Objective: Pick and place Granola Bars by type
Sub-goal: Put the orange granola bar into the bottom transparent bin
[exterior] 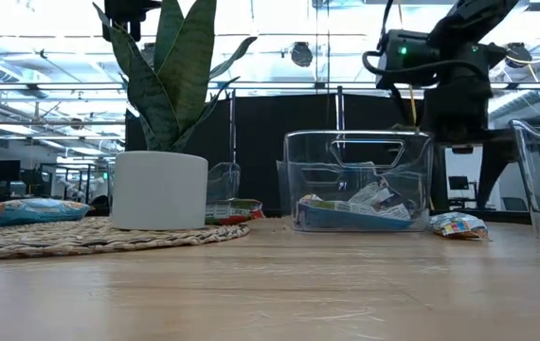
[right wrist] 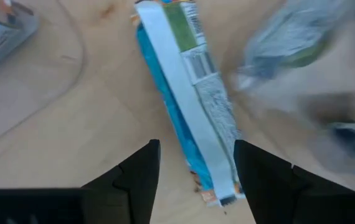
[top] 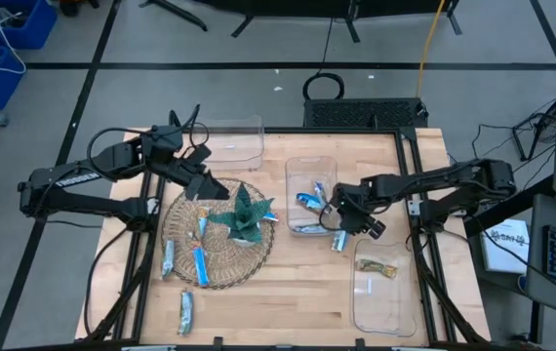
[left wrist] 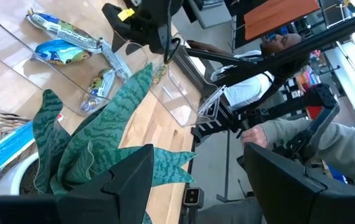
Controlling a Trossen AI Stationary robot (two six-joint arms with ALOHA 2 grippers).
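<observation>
Right now the right gripper (top: 348,220) hangs just right of the middle clear plastic bin (top: 293,171) on the wooden table (top: 288,283). Its two dark fingers (right wrist: 137,174) stand apart and hold nothing. Just under them lies a blue and white wrapped granola bar (right wrist: 187,93), flat on the table just outside the bin's near right corner. More shiny blue bars (top: 307,201) lie next to it in the bin.

To the right and nearer sits a second clear bin (top: 361,307) with one greenish-gold bar (top: 377,266) in it. To the left is a round woven mat (top: 185,258) with a green spiky plant in a white pot (top: 245,216). Several blue bars (top: 200,263) lie on the mat, and one (top: 185,311) lies on the table near it.

The left gripper (top: 196,174) waits above the far side of the mat, its fingers wide and empty.

I think a blue bar is about to be grasped. Next, the right gripper should go down and close on the loose bar by the bin.
</observation>
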